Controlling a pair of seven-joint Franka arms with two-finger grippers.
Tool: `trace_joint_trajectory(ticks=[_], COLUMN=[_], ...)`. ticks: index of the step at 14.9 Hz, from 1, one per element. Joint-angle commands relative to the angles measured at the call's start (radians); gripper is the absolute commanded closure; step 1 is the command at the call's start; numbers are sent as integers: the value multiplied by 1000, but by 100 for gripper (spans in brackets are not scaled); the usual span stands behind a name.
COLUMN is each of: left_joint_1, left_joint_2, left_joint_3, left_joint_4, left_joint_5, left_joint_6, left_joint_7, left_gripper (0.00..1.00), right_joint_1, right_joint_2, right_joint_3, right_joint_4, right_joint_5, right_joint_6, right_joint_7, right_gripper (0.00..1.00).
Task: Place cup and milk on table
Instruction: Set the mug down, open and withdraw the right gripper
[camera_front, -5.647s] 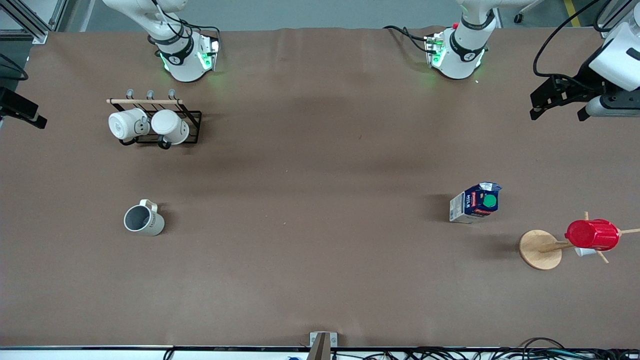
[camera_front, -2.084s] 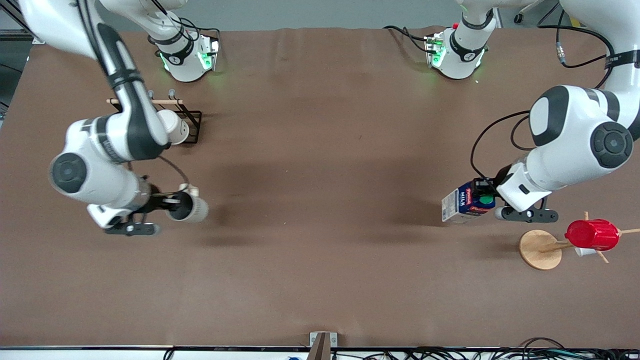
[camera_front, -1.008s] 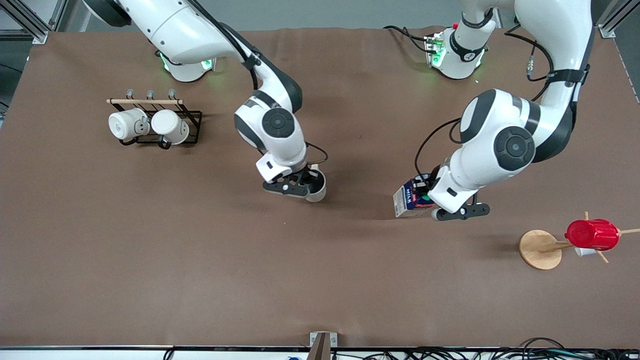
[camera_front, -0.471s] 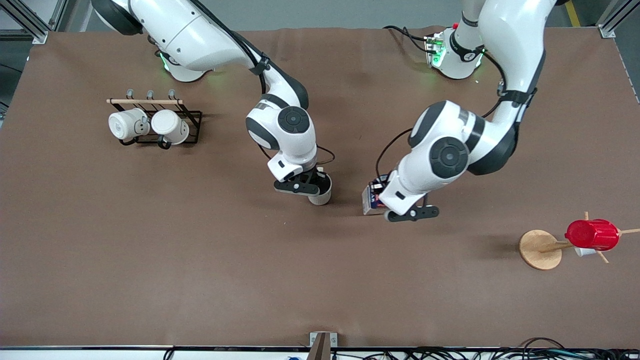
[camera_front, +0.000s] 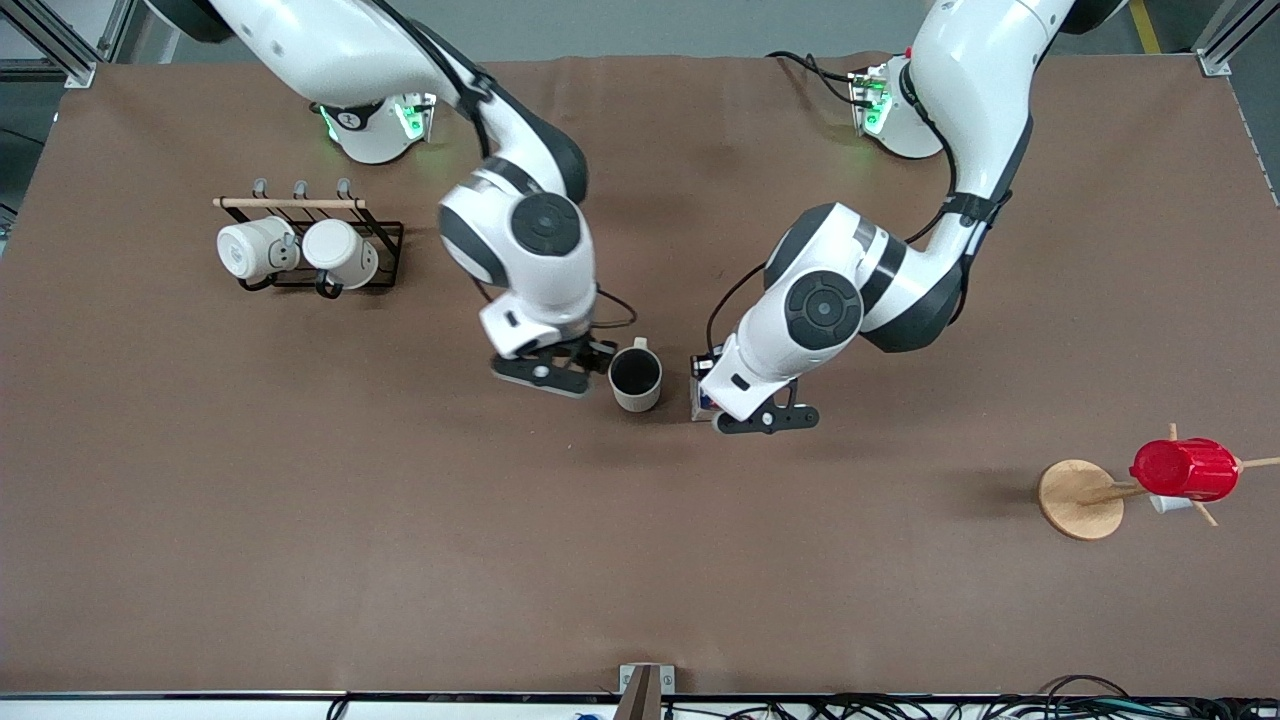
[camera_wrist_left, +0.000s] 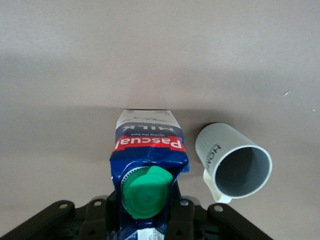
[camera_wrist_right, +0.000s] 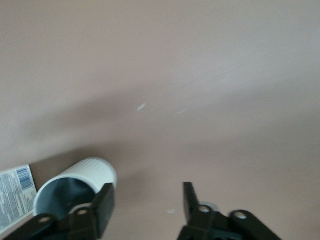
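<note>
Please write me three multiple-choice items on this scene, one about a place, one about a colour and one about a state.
1. Where does the cup stand?
A. on the table, beside the milk
B. on the wire rack
C. on the wooden disc

2. What colour is the milk's cap?
A. red
B. green
C. white

3. How is the right gripper?
A. shut on the cup
B. shut on the milk
C. open, next to the cup

Key: 1 A, the front view shows cup and carton side by side mid-table. 2 B, the left wrist view shows a green cap. 3 C, the right wrist view shows spread fingers with nothing between them.
</note>
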Motion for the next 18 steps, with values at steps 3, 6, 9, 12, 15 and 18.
trace_joint_trajectory(ticks=[3, 6, 9, 12, 15, 18], left_joint_1=[-39, -49, -53, -59, -66, -68], left_joint_2=[15, 23, 31, 34, 34, 35], left_joint_3=[10, 6, 6, 3, 3, 3], left_joint_4=[29, 29, 29, 29, 29, 29], left_joint_5=[50, 61, 59, 59, 56, 54], left_joint_6=[22, 25, 42, 48, 54, 56], left_joint_7=[-19, -22, -32, -51, -52, -52], left_gripper=[66, 66, 66, 65, 63, 60], right_joint_1=[-190, -337, -416, -324, -309, -306], right_joint_2=[-229, -332, -412, -463, -472, -472], right_joint_3=[31, 29, -49, -329, -483, -543], right_joint_4=[-60, -56, -51, -31, 35, 47], right_joint_5=[58, 136, 197, 269, 332, 386], right_joint_6=[-131, -187, -263, -327, -402, -413], right_joint_7=[-177, -383, -628, -893, -1122, -1173], right_gripper=[0, 0, 0, 0, 0, 0])
